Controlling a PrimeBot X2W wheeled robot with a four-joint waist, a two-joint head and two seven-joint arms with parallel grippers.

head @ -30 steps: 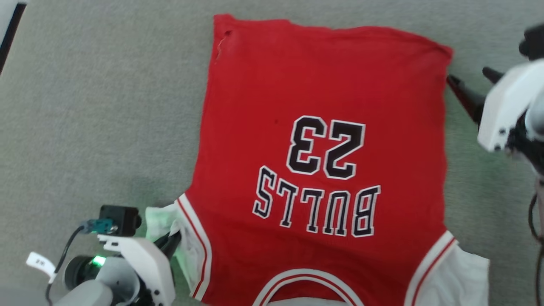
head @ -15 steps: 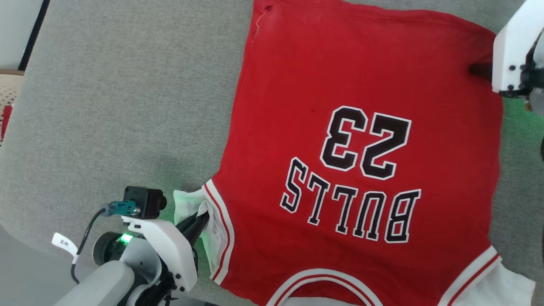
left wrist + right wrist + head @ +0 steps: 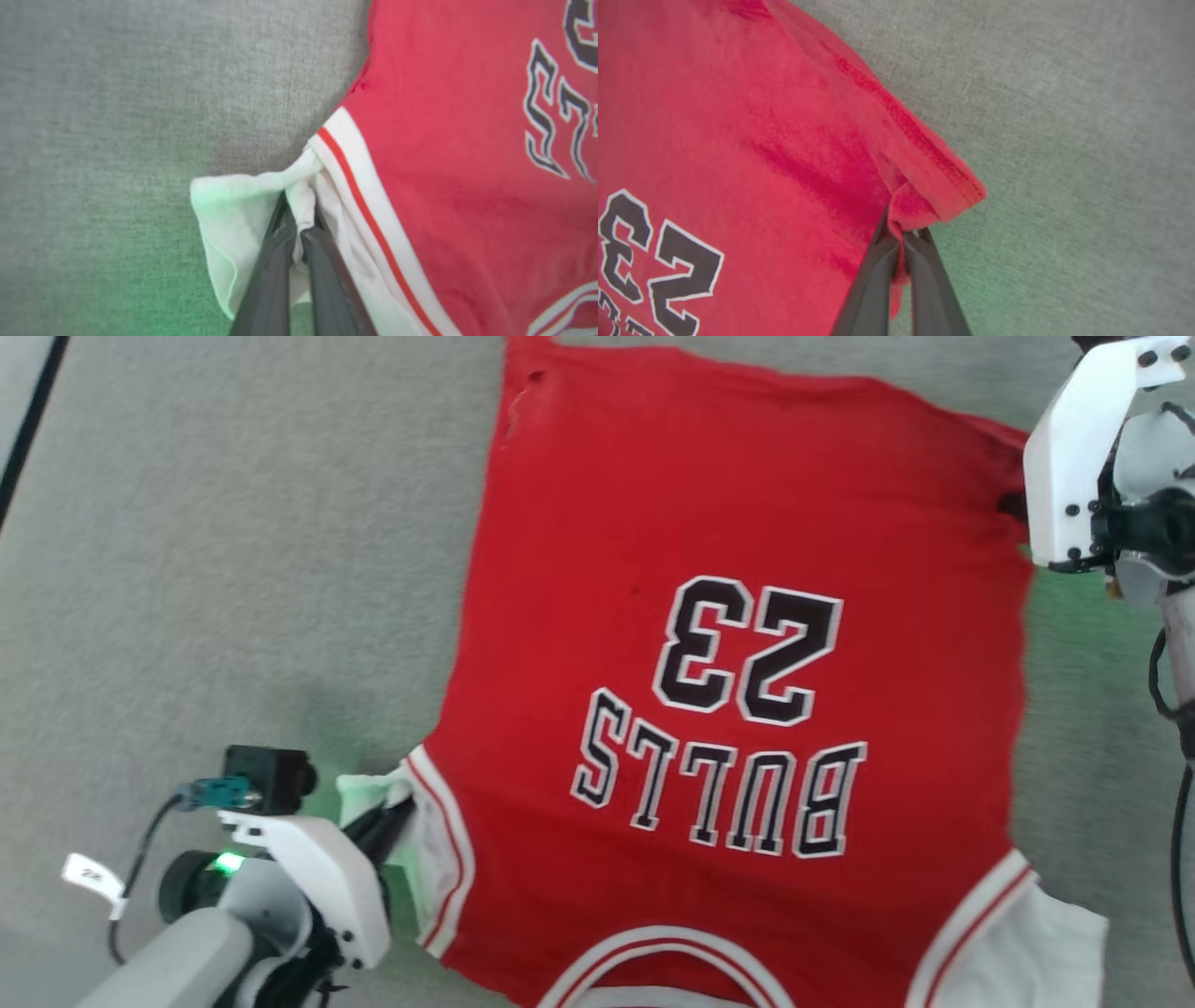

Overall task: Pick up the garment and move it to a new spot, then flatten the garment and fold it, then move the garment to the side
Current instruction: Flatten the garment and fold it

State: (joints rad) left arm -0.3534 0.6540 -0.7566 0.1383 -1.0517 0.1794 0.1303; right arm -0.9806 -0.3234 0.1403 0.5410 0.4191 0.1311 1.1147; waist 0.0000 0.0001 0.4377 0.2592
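The garment (image 3: 747,616), a red jersey with white sleeves and black lettering, lies spread chest-up on grey fabric, its collar toward me. A small hole (image 3: 532,378) shows near the far hem. My left gripper (image 3: 397,812) is shut on the bunched white left sleeve (image 3: 243,210), its fingers (image 3: 322,261) pinching the cloth. My right gripper (image 3: 901,233) is shut on the red hem corner (image 3: 924,200) at the far right; in the head view its fingertips sit behind the white wrist housing (image 3: 1074,457). The other white sleeve (image 3: 1027,952) lies flat at the lower right.
Grey fabric surface (image 3: 233,569) extends wide to the left of the garment and continues to the right (image 3: 1092,737). A dark edge (image 3: 28,420) runs along the upper left corner. Cables (image 3: 1172,663) hang by my right arm.
The head camera has shifted, so the whole picture moved. My right gripper has closed in from beside the garment onto its far right hem corner. The left gripper still holds the sleeve.
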